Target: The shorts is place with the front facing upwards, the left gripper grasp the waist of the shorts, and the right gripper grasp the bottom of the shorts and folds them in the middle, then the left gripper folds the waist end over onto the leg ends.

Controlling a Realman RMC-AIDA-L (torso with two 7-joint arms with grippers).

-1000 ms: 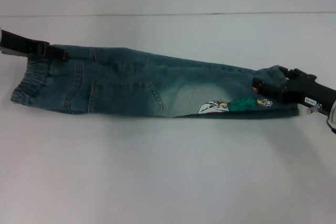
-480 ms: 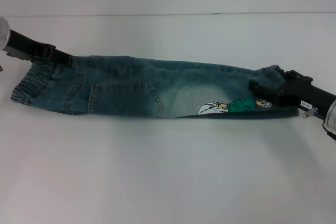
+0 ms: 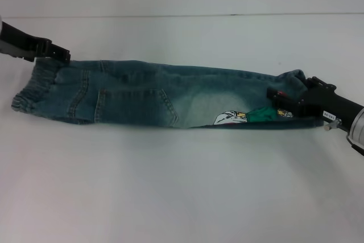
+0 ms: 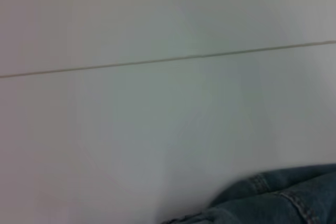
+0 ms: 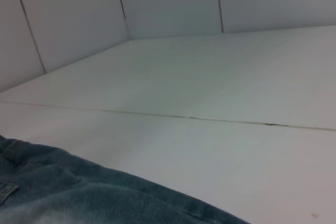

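Left end effector: black arm reaching in low from the table's left edge, tips at the far corner of the waist; whether it is closed on cloth cannot be told; risk, the elastic band slips free and the fold drags crooked. Shorts: folded lengthwise, stretched along the table left to right. Right end effector: low from the right edge, open over the leg ends; risk, the stacked hems shift apart.

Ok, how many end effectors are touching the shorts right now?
At least 1: the right end effector over the leg ends of the shorts; whether the left one is closed on cloth cannot be told.
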